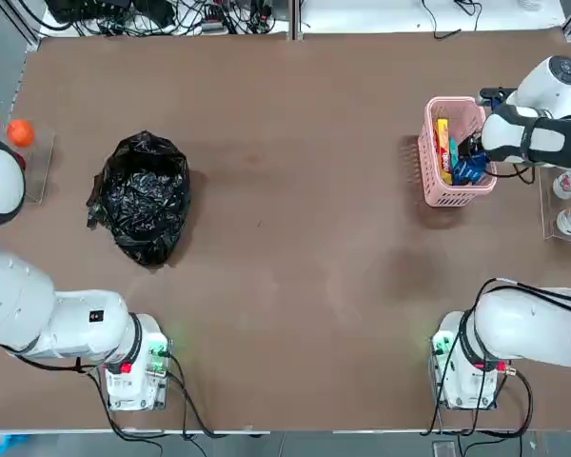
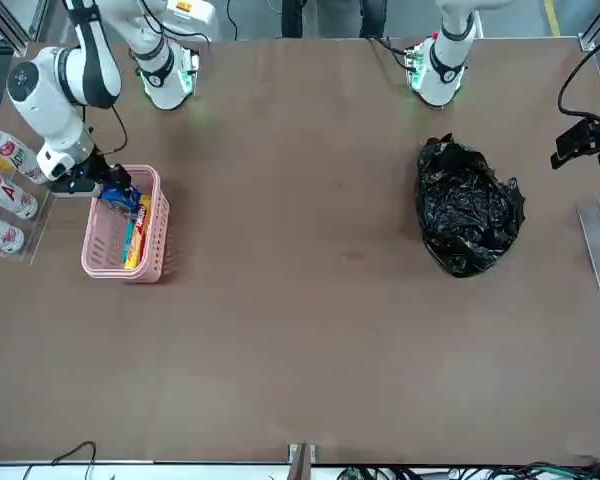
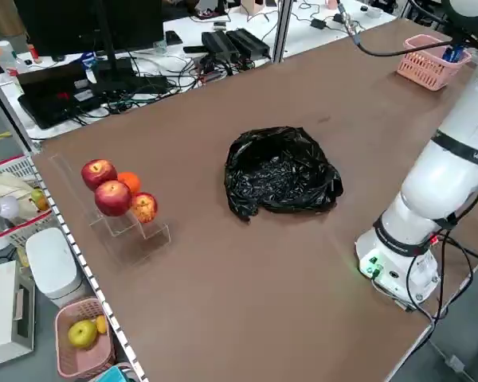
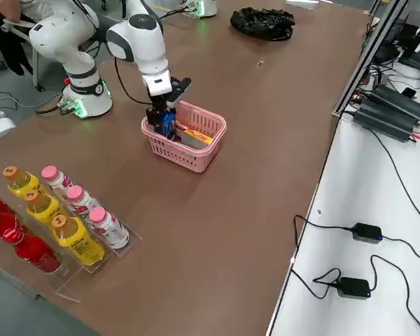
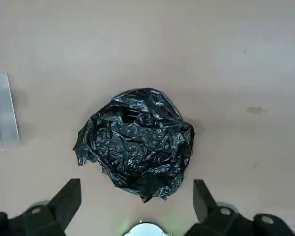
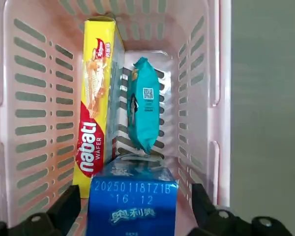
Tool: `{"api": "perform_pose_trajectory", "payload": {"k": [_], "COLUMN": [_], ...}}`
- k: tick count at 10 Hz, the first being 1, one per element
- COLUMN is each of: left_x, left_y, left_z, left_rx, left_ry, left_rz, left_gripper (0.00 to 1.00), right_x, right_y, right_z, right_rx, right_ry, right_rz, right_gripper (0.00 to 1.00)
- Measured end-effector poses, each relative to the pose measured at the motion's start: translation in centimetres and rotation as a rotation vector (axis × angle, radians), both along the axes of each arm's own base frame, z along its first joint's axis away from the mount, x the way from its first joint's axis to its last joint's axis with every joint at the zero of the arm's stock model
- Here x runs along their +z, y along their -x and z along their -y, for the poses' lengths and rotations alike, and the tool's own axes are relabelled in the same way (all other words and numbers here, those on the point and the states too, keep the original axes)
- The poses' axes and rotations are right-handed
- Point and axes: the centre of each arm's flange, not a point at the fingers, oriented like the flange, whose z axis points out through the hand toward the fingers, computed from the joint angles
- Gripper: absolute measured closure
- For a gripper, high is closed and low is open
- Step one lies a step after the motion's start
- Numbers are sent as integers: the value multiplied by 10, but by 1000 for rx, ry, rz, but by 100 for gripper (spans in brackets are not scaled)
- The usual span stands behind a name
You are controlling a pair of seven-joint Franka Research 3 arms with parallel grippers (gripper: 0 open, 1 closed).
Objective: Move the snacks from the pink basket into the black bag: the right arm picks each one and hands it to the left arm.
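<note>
Brown worktop (image 1: 295,238) carries black bag (image 1: 143,198) and pink basket (image 1: 436,157) holding 3 snacks (image 6: 143,110); right tool (image 6: 132,216) spread above them.

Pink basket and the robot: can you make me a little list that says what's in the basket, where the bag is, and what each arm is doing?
basket: pink basket, on the robot's right side
inside it: yellow wafer packet, teal packet, blue packet
black bag: crumpled on the table, on the robot's left side
right gripper: open, over the basket, the blue packet between its fingers
left gripper: open, hovering above the bag
</note>
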Motion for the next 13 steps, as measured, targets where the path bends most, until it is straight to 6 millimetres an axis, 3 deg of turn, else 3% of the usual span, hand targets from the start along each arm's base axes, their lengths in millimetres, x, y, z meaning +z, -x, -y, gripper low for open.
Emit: {"api": "perform_pose_trajectory", "payload": {"k": [9,13], "left_x": [0,0], "left_y": [0,0], "left_z": [1,4], "left_rx": [-1,-7], "left_ry": [0,0], "left_rz": [0,0], "left_gripper": [0,0], "right_x": [-8,-8], "right_y": [1,1], "right_z": [0,0], "right_rx": [-1,-1], "right_ry": [3,3], "right_rz": [5,5], "right_gripper": [5,16]}}
